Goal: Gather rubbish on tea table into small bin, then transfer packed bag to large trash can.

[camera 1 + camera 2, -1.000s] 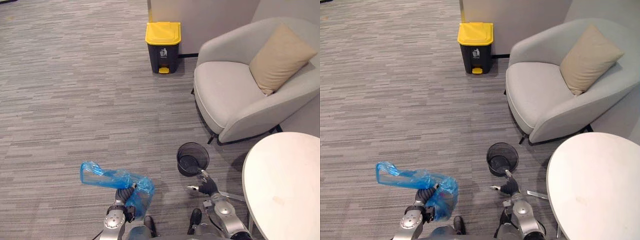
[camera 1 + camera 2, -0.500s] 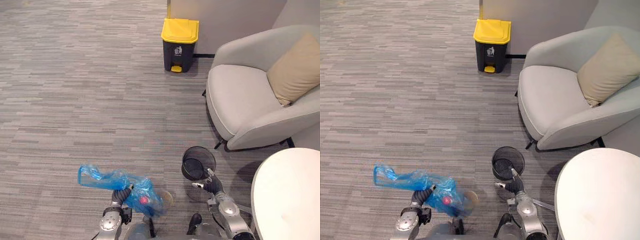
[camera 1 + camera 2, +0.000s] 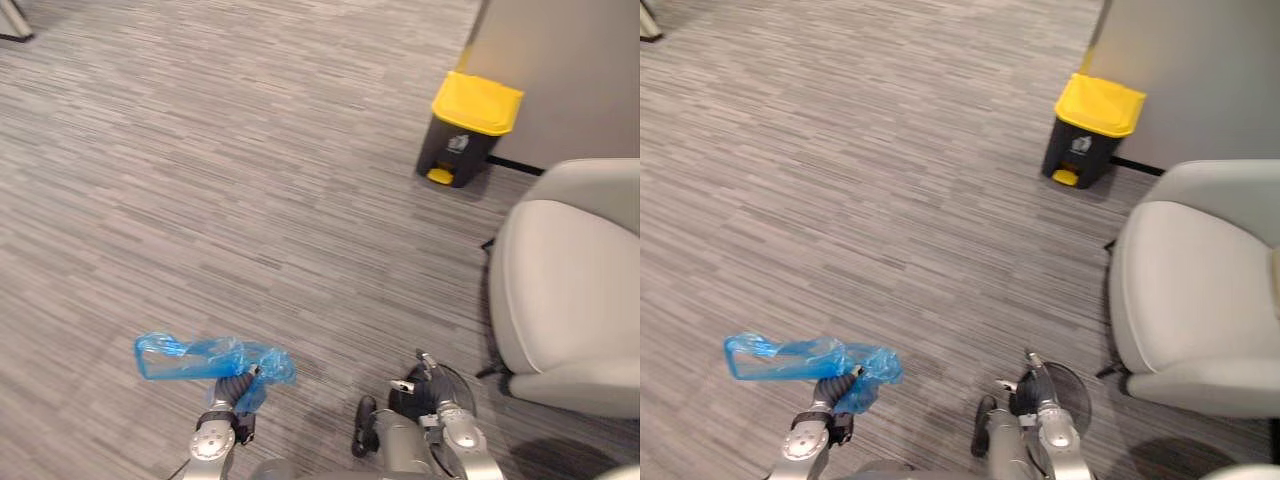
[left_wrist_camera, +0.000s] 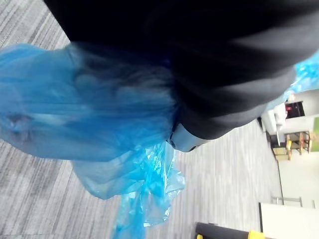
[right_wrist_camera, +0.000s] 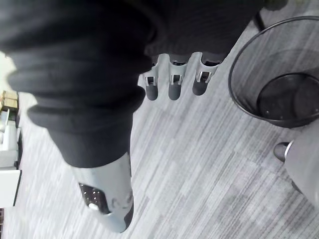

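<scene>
A blue plastic bag (image 3: 198,358) hangs bunched above the carpet at the lower left, with my left hand (image 3: 236,386) shut on its gathered neck. Close up, the blue plastic bag (image 4: 75,114) spreads out past that hand's dark cover. My right hand (image 3: 424,376) is at the lower middle, just over the near rim of the small black mesh bin (image 3: 1070,385). Its fingers (image 5: 172,84) are relaxed and hold nothing, and the mesh bin (image 5: 271,87) stands on the carpet just past them. The large black trash can with a yellow lid (image 3: 468,130) stands by the wall at the upper right, its lid closed.
A grey armchair (image 3: 570,290) takes up the right side, beside the small bin. A grey wall panel (image 3: 570,60) rises behind the trash can. Striped grey carpet (image 3: 250,180) stretches between me and the trash can.
The camera has turned left, so the trash can and armchair sit further right and the table has slid out. The bag has swung in my left hand and hangs more compact.
</scene>
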